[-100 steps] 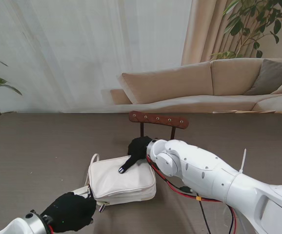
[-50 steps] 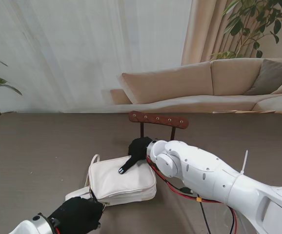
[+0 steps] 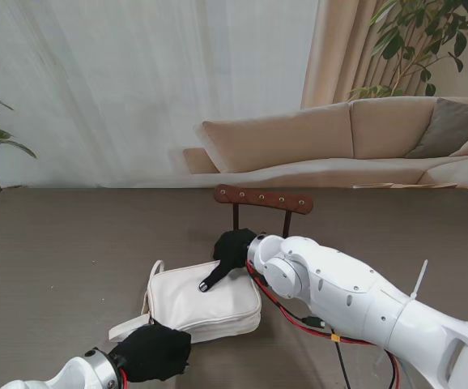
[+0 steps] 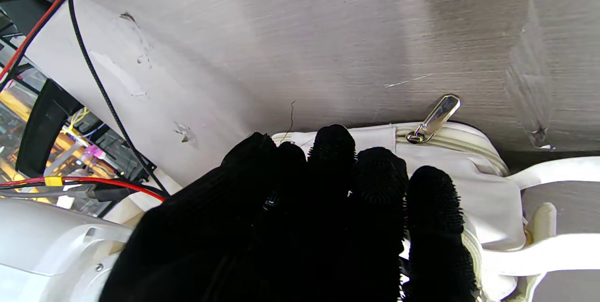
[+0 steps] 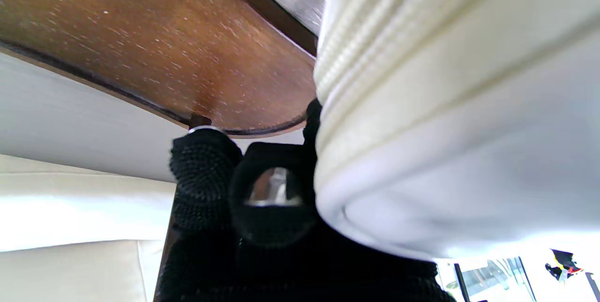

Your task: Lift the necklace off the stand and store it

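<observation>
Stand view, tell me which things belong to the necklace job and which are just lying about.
Part of the job:
- wooden necklace stand, no necklace visible on it
- white bag, with its zipper pull
- left hand at the bag's near edge
- right hand resting on the bag

Just there:
- sofa
- potted plant
- curtain

Left of bag: the grey-brown woodgrain table [image 3: 64, 243] lies bare.
Centre: a white leather zip bag [image 3: 206, 304] fills it.
Behind bag: a dark wooden peg-rail stand [image 3: 263, 198] blocks the way just beyond.
Bag's near edge: left hand [image 3: 151, 352] presses there.
Bag's far right corner: right hand [image 3: 231, 250] and white arm crowd it.
</observation>
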